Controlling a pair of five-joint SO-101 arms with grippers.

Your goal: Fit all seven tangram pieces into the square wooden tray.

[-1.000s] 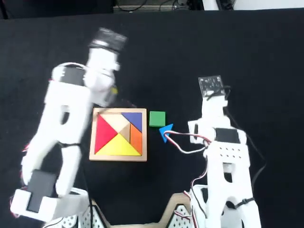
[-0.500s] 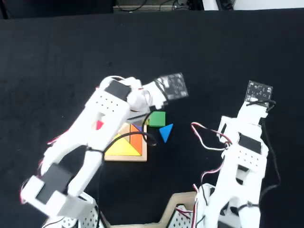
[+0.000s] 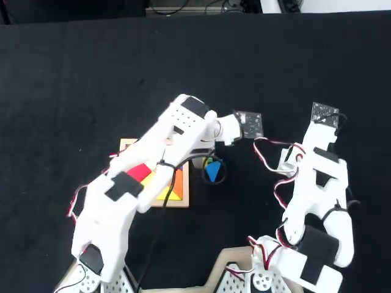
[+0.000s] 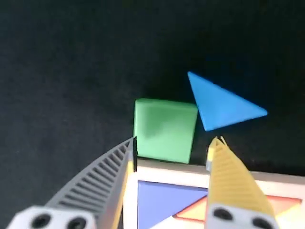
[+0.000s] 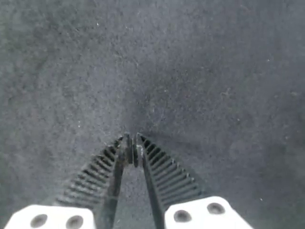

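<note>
Everywhere black cloth; left hand apart over green square, right hand together.

My left gripper has one grey finger with a ribbed face and one plain yellow finger. Just past their tips I see a flat green square, and beyond the yellow finger a bright blue triangle. Beneath the fingers the tray has a pale wood rim around a violet-blue piece. From above I also pick out a red piece, an orange piece and a yellow piece. My right gripper has black ribbed fingers on a white body, over black cloth.
</note>
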